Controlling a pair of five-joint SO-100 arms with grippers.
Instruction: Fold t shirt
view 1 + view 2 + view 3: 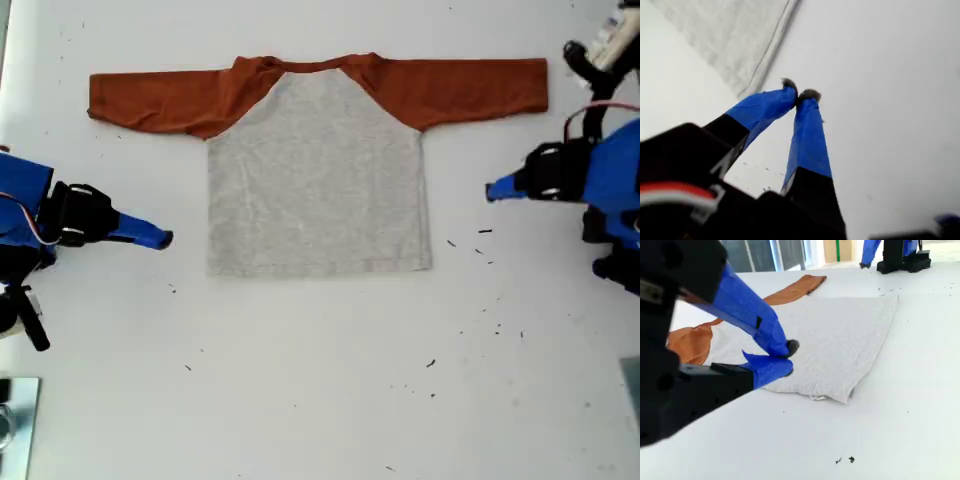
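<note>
At the exterior view's left, my second gripper [165, 239]: jaws closed, empty, beside the t shirt [318, 170]. At that view's right, my first gripper [490, 191]: tips touching, nothing held, clear of the cloth. Beyond, shirt flat on the white table [300, 400], sleeves spread.

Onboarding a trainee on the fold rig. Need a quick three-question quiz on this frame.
1. True or false: the t shirt lies flat with both sleeves spread out.
2. My first gripper has its fingers: A) clamped on a sleeve; B) together, holding nothing; C) wide open.
3. Fill in: in the exterior view, my second gripper sits off the shirt's ____ side.
Key: 1 true; 2 B; 3 left.
</note>
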